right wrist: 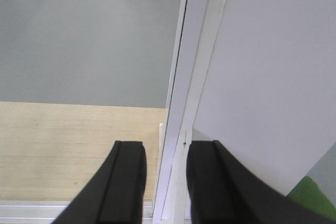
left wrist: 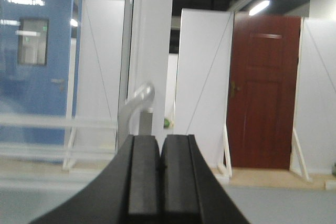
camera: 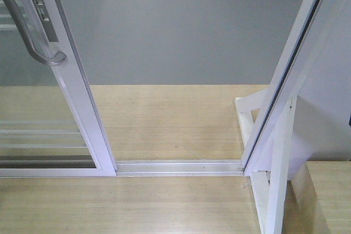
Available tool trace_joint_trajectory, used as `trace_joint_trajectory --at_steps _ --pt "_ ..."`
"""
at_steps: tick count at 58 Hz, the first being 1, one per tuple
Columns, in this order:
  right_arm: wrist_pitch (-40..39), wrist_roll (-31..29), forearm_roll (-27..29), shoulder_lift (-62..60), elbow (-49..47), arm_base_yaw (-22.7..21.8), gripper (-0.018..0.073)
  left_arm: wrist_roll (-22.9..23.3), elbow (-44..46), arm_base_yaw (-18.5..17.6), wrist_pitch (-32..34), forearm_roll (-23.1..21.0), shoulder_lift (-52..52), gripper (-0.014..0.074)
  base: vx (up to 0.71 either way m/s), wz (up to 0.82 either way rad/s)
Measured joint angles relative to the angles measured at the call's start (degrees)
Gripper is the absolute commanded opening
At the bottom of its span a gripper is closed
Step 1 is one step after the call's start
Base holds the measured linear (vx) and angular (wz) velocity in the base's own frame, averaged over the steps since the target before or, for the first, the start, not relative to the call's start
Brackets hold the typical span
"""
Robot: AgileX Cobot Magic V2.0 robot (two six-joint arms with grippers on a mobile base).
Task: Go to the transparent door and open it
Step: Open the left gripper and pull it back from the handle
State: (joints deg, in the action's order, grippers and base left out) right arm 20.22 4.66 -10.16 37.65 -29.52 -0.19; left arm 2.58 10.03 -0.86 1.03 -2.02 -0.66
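The transparent door stands at nine o'clock in my front view, slid aside, its grey handle at ten; the floor track runs bare to the white frame post at three. Only my left wrist view shows my left gripper clenched empty below the handle. My right gripper is spread, frame edge between.

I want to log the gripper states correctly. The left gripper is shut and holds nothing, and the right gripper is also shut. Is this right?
Not quite. The left gripper is shut and empty, but the right gripper is open: the right wrist view shows a clear gap between its fingers, with the white frame edge beyond it.
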Motion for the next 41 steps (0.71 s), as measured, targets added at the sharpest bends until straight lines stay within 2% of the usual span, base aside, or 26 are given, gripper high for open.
trace_joint_trajectory --at_steps 18,31,41 --pt "0.0 0.0 0.0 0.0 0.0 0.0 0.0302 0.0 -11.55 -0.11 -1.03 0.0 0.0 -0.0007 0.0 0.0" --pt "0.0 0.0 0.0 0.0 0.0 0.0 0.0302 0.0 -11.55 -0.11 -10.68 0.0 0.0 -0.0006 0.0 0.0" --pt "0.0 0.0 0.0 0.0 0.0 0.0 0.0302 0.0 -11.55 -0.11 -14.97 0.0 0.0 -0.0006 0.0 0.0"
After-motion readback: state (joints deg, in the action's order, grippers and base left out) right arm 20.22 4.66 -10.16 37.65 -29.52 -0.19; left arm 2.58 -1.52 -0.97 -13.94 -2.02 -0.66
